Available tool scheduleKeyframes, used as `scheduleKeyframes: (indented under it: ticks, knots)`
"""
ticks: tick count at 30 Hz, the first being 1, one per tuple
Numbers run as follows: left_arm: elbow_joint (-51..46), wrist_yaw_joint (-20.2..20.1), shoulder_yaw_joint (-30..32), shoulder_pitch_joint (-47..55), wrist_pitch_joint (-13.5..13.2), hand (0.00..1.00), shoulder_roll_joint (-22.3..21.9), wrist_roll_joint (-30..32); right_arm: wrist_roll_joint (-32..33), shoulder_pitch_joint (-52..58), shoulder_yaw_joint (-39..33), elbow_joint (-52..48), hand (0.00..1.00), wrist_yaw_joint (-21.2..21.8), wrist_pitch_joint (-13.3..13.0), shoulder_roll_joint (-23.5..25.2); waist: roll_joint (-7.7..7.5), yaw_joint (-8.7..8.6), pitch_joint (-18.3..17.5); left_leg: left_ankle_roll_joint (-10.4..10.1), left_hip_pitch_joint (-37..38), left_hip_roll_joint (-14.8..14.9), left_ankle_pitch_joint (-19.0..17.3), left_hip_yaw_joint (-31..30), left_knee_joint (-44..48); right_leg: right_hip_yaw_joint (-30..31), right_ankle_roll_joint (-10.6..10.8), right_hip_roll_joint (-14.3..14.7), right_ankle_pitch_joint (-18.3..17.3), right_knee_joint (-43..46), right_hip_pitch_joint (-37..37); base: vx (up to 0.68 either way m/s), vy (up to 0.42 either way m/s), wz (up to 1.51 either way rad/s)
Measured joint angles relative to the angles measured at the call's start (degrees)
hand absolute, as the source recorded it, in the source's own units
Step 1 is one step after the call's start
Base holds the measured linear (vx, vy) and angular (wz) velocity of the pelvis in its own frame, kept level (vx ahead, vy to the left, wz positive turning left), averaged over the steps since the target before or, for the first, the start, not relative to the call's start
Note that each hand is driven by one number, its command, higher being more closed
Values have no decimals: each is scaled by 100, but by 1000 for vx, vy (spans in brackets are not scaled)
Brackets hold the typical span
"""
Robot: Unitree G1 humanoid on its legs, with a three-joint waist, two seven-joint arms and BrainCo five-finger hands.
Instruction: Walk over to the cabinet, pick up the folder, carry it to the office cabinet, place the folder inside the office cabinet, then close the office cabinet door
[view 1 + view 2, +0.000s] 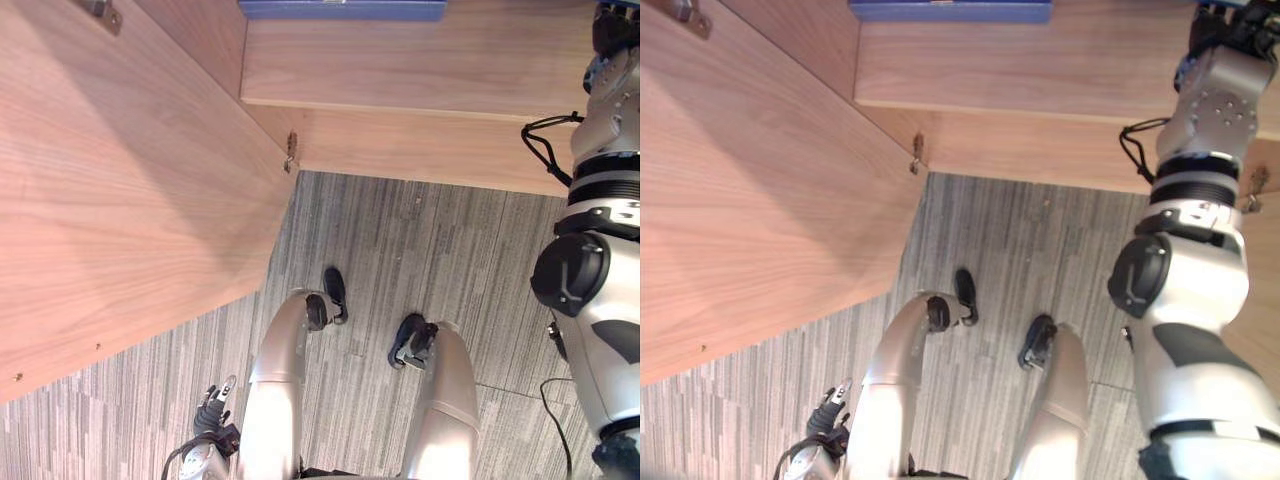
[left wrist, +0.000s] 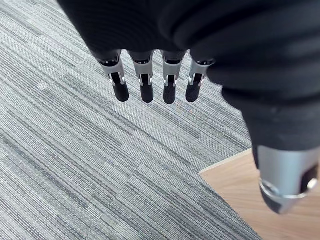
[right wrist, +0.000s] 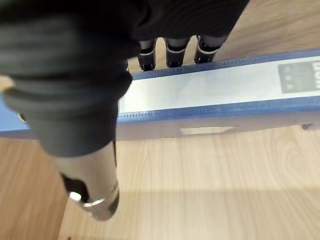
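Note:
The blue folder [image 1: 340,8] lies flat on the wooden shelf [image 1: 420,70] inside the office cabinet; its white-labelled spine [image 3: 210,90] faces outward. My right arm reaches up to the shelf, and my right hand [image 1: 1230,25] is close to the folder. Its fingers [image 3: 167,52] are straight, its thumb [image 3: 92,185] stands clear, and it holds nothing. My left hand [image 1: 215,405] hangs low by my side over the carpet, its fingers [image 2: 145,85] straight and empty.
The cabinet's wooden door [image 1: 120,200] stands swung open on my left, with a hinge [image 1: 290,150] at its inner edge. Grey striped carpet [image 1: 400,230] covers the floor in front of the cabinet. A wooden corner [image 2: 250,200] shows near my left hand.

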Motion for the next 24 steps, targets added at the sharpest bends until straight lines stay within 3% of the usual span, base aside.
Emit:
scheduleKeyframes:
  ticks: [3, 5, 11, 17, 20, 24]
  knots:
    - [-153, -38, 5, 5, -1, 0, 7, -89, -136, 33, 213, 12, 0, 99, 126, -45, 1, -18, 57, -36, 179, -20, 102, -3, -233, -65, -26, 18, 65, -185, 170, 7, -55, 3]
    - [-310, -126, 7, 3, -16, 0, 6, -157, -439, 73, 436, 49, 0, 210, 346, -106, 3, -65, 61, -76, 315, -75, 240, -6, -517, -115, -34, 27, 157, -403, 294, 5, -56, 6]
    - [-511, -334, -42, 8, -78, 0, 10, -174, -2396, 407, 1068, 577, 0, 654, 1311, -653, 2, -114, 94, -99, 839, -166, 673, 28, -1541, -361, -77, 129, 583, -1342, 809, 36, -12, 1]
    - [-555, -596, -267, 150, -124, 0, 131, -52, -4008, 856, 2442, 1459, 0, 1275, 1919, -1230, -2, -247, 90, -125, 1550, -370, 1113, 144, -2662, -608, -38, 142, 941, -2236, 1481, 82, 17, 8]
    - [-649, -708, -300, 283, -124, 0, 156, 78, -4473, 982, 3057, 1705, 0, 1496, 1964, -1383, -8, -276, 85, -145, 1797, -415, 1231, 197, -3007, -722, -34, 149, 1053, -2527, 1711, 108, 14, -2]
    - [-640, -798, -363, 363, -124, 0, 238, 102, -4625, 1124, 3399, 1814, 0, 1669, 1957, -1400, -47, -299, 51, -195, 2101, -455, 1413, 260, -3483, -844, -28, 205, 1204, -2906, 1969, 80, -10, -3]
